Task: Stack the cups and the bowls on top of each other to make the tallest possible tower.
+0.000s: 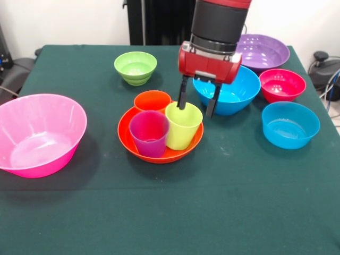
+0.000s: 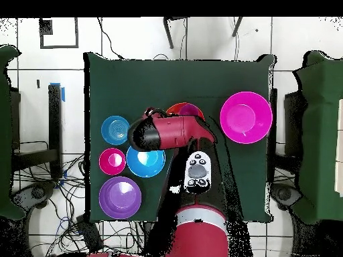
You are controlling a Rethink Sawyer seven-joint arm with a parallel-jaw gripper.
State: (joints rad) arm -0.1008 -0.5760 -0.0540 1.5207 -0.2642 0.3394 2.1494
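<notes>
Orange bowl (image 1: 133, 139) holds orange, purple, green cups (image 1: 183, 125).

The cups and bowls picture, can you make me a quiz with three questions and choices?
1. Where do the three cups stand?
A. in the orange bowl
B. in the pink bowl
C. on the bare table

2. How many bowls are there?
A. four
B. seven
C. ten

3. What is the gripper doing?
A. holding a bowl
B. shut on nothing
C. open over the lime green cup's rim

Answers:
1 A: the three cups sit together inside the orange bowl.
2 B: seven bowls show on the table.
3 C: the gripper has its fingers apart, one on either side of the lime green cup wall.
</notes>
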